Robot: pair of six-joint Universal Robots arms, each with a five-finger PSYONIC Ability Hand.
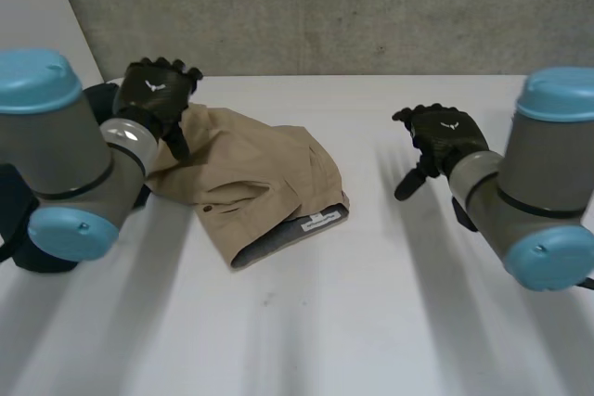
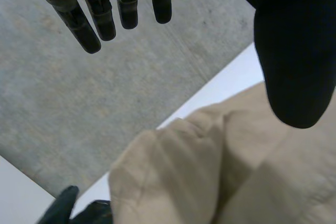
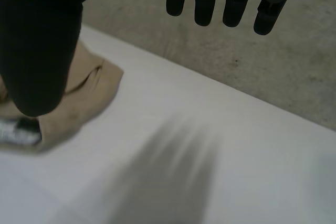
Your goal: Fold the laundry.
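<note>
Tan garment [image 1: 264, 173] lies bunched, half-folded; left hand [image 1: 156, 92], right hand [image 1: 447, 136] both with fingers [image 2: 86, 27] spread.

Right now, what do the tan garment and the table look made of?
The tan garment looks like woven cotton twill, matte: soft creases and stitched seams. The table is smooth and white, likely laminate or painted board: even surface, no grain visible.
</note>
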